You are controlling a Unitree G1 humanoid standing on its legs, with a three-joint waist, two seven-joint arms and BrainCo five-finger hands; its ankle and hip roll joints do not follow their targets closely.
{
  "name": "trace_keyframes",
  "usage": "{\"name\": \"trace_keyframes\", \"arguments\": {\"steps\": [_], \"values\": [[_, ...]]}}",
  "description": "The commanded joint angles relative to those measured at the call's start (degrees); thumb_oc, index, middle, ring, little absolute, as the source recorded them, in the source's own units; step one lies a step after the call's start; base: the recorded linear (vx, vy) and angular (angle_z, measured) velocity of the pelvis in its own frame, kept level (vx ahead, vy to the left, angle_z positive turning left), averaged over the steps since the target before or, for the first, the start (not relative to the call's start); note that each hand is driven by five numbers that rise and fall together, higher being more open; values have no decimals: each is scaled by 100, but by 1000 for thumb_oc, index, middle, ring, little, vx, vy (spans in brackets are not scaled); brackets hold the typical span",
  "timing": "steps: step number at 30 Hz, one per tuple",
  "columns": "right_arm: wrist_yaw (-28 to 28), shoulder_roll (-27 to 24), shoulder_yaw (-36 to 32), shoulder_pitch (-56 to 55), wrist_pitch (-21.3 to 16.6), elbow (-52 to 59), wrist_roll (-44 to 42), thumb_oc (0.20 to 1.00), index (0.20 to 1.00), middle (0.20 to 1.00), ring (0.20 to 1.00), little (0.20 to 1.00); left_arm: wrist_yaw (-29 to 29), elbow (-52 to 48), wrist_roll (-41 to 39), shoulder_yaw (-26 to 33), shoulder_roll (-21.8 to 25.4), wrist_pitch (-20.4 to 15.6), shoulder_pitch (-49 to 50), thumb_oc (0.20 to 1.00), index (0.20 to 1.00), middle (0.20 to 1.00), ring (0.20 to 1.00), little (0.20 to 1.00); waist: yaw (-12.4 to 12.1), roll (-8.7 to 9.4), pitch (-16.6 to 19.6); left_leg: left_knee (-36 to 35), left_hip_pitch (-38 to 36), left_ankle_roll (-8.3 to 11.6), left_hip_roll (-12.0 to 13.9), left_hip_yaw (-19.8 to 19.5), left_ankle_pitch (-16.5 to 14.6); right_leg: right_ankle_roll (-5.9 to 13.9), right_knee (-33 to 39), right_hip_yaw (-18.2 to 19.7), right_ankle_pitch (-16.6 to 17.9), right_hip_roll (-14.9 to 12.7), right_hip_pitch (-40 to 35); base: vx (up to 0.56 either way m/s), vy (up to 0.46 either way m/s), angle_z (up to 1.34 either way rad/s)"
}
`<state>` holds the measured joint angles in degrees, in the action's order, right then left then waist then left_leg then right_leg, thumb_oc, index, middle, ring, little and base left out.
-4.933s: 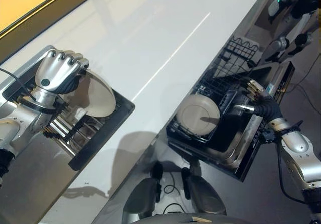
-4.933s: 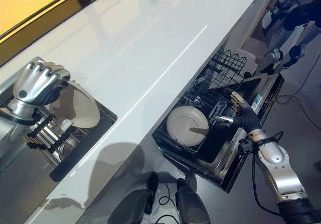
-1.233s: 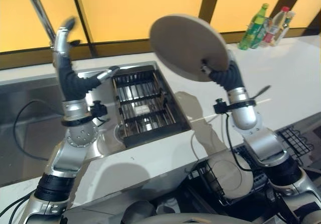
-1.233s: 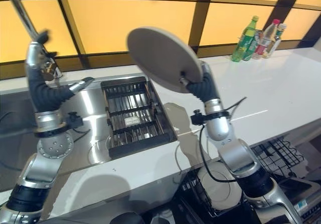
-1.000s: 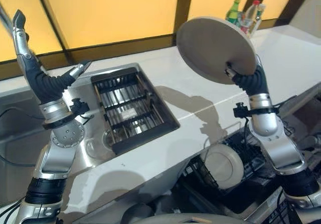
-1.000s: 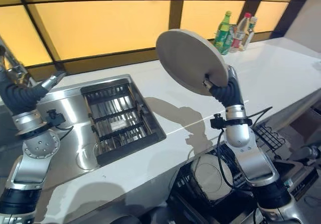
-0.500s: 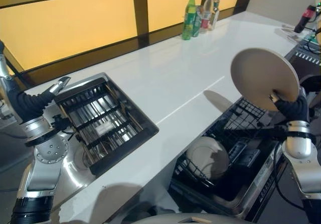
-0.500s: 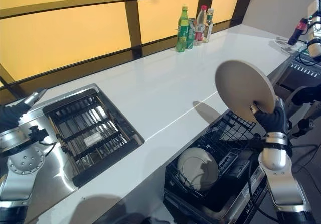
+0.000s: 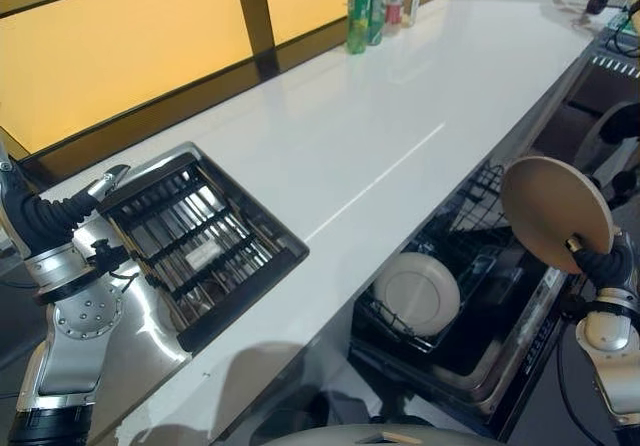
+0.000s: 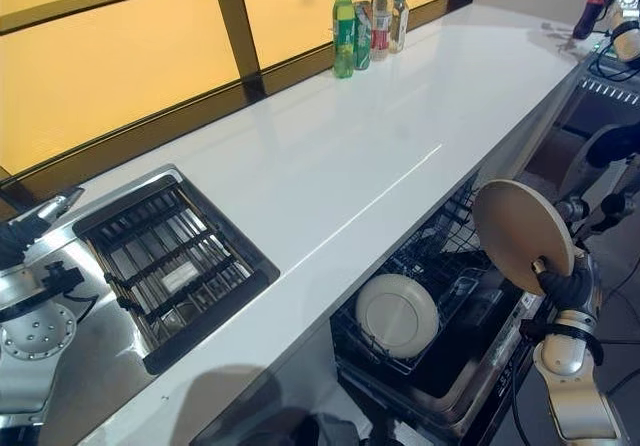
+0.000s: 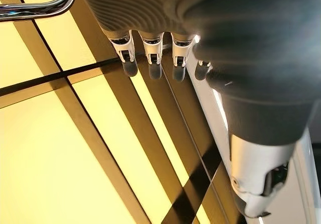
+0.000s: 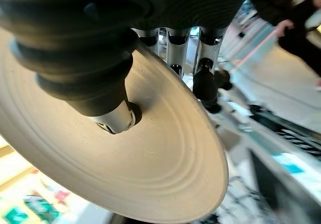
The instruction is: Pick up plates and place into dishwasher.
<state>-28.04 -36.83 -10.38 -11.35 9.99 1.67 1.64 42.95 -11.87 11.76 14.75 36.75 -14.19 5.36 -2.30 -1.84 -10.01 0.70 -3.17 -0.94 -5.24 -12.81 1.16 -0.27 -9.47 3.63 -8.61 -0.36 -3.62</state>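
- Right hand [image 9: 603,266], lower right of the left eye view: thumb and fingers pinch the rim of a beige plate [image 9: 556,213], held upright on edge above the open dishwasher [image 9: 470,346].
- Right wrist view: thumb [image 12: 113,116] presses the plate face [image 12: 150,153]; fingers behind the rim.
- Second plate, white [image 9: 416,293], stands tilted in the lower rack [image 9: 400,331], centre-right.
- Left hand [image 11: 150,48], far left edge: fingers straight, holding nothing, raised beside the sink rack [image 9: 195,241].
- Bottles [image 9: 375,1] at top centre of the white counter [image 9: 380,116].
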Motion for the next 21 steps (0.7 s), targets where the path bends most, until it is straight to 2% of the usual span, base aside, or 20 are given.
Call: {"name": "trace_keyframes", "arguments": {"steps": [1, 6, 9, 10, 13, 15, 18, 20, 21], "values": [[-145, -384, 50, 549, -101, 12, 481, 200, 200, 200, 200, 200, 50, 20, 87, 159, 269, -100, 77, 1000, 1000, 1000, 1000, 1000, -4, 35, -17, 552, 129, -151, -106, 158, -553, 233, -561, -209, 16, -50, 436, 196, 71, -1], [-73, -222, 444, 437, -204, -475, 638, 200, 200, 200, 200, 200, -222, -90, 11, 431, 309, -320, 453, 1000, 1000, 1000, 1000, 1000, -230, 180, -63, 884, 149, -247, -146, 192, -700, 293, -1064, -315, -154, -93, 434, 182, 34, -2], [-147, -171, 729, 587, -232, -712, 621, 200, 200, 200, 200, 200, -272, -44, -14, 501, 419, -402, 524, 1000, 1000, 1000, 1000, 1000, -442, 274, -118, 1139, 349, -252, -199, 191, -696, 313, -1278, -578, -158, -205, 549, 24, -46, -15], [-296, -159, 928, 783, -208, -852, 599, 200, 200, 200, 200, 200, -187, 10, -45, 448, 486, -494, 519, 1000, 1000, 1000, 1000, 1000, -583, 263, -231, 1228, 507, -262, -215, 124, -625, 342, -1338, -663, -77, -267, 682, -124, -76, -36], [-625, -200, 1339, 1285, -195, -1246, 539, 200, 200, 200, 200, 200, 23, 198, -113, 207, 701, -580, 249, 1000, 1000, 1000, 1000, 1000, -713, 254, -403, 1368, 838, -246, -288, 52, -536, 419, -1116, -580, 213, -329, 905, -136, -134, -8], [-749, -193, 1585, 1578, -223, -1558, 513, 200, 200, 200, 200, 200, 178, 258, -104, 38, 833, -477, 57, 1000, 1000, 1000, 1000, 1000, -749, 247, -486, 1456, 946, -232, -305, 30, -544, 514, -763, -438, 492, -380, 880, -63, -173, 2], [-879, -142, 1880, 1813, -169, -1848, 503, 200, 200, 200, 200, 200, 339, 233, -81, -1, 1005, -271, -48, 1000, 1000, 1000, 1000, 1000, -743, 288, -561, 1574, 969, -231, -275, 26, -658, 759, -41, -22, 1027, -466, 745, 55, -246, 0], [-956, -62, 2072, 1927, -128, -1977, 548, 200, 200, 200, 200, 200, 501, 239, -57, 53, 1167, -73, -57, 1000, 1000, 1000, 1000, 1000, -736, 309, -641, 1683, 1020, -259, -179, 10, -766, 963, 177, 214, 1343, -557, 843, 38, -298, -3], [-960, -34, 2112, 1954, -142, -2015, 558, 200, 200, 200, 200, 200, 528, 255, -69, 91, 1230, -17, -48, 1000, 1000, 1000, 1000, 1000, -733, 306, -678, 1757, 1057, -274, -139, -5, -804, 999, 100, 265, 1354, -540, 916, 19, -284, -3]]}}
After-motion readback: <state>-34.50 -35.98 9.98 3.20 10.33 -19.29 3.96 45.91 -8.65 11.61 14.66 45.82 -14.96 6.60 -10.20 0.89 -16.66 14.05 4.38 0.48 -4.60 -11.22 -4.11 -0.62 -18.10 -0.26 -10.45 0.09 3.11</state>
